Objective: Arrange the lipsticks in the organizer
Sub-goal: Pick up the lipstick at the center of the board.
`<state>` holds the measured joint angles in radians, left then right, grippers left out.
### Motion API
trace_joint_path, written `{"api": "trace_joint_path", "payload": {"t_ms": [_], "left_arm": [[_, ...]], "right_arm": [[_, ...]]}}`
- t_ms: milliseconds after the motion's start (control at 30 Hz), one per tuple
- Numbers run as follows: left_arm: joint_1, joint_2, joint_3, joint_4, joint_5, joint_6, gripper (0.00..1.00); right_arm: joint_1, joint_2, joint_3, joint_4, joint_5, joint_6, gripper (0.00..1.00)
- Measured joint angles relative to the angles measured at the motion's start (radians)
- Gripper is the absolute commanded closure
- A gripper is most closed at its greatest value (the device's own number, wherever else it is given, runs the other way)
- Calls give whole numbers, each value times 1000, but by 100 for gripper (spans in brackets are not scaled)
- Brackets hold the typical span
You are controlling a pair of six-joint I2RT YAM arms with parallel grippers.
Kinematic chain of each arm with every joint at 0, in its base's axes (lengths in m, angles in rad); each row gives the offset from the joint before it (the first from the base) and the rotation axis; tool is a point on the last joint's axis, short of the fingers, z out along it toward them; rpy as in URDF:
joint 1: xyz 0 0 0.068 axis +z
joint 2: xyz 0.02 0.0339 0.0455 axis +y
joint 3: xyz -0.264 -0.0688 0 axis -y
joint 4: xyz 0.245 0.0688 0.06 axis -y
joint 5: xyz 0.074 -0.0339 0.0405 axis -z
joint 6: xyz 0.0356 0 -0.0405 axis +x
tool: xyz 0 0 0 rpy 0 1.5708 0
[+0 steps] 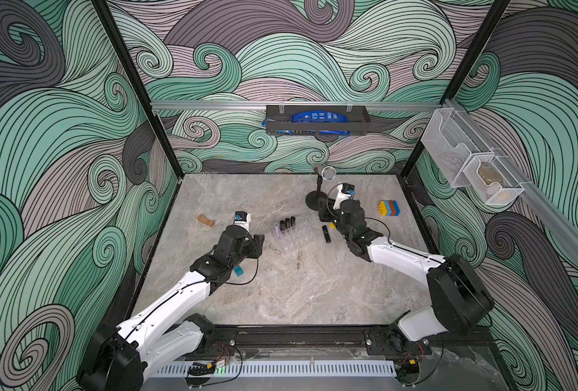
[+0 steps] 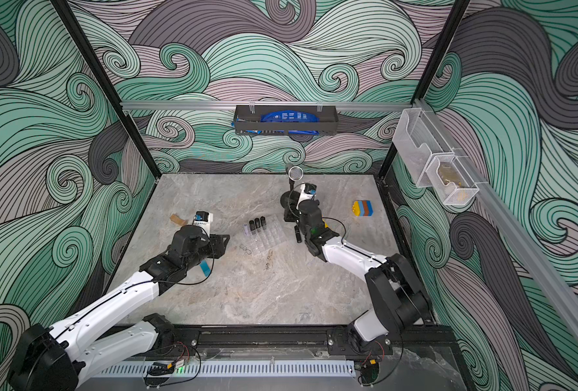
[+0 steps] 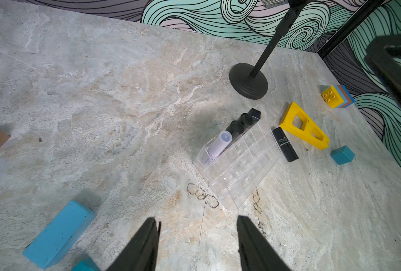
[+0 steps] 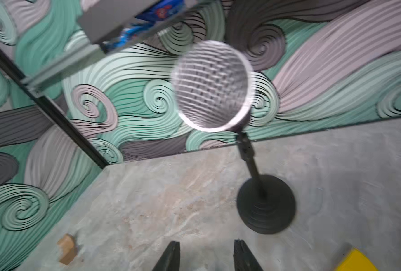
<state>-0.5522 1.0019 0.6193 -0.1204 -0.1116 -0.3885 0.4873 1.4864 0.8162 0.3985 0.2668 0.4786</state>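
Note:
The clear organizer lies mid-table. In its far row stand a pale lilac lipstick and three black lipsticks. A further black lipstick lies flat on the table just right of the organizer. My left gripper hovers left of the organizer, open and holding nothing. My right gripper is beyond the lying lipstick, pointing toward the microphone stand, open with nothing between its fingers.
A microphone on a round black base stands at the back. A yellow triangular frame, a small blue cube, stacked coloured bricks, a long blue block and a wooden piece lie about.

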Motion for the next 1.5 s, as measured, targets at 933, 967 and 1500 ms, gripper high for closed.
{"api": "trace_joint_path", "payload": {"t_ms": [933,967,1500], "left_arm": [[-211,113,32,39,-97,-3,44],[-211,113,32,39,-100,-3,44],[-180,-50,-37,103,66,-68,26]], "right_arm": [[-2,435,262,-486,3,-55,68],[-2,441,269,-490,14,-57,70],[55,-153,-95,-302,-292,-14,86]]}}
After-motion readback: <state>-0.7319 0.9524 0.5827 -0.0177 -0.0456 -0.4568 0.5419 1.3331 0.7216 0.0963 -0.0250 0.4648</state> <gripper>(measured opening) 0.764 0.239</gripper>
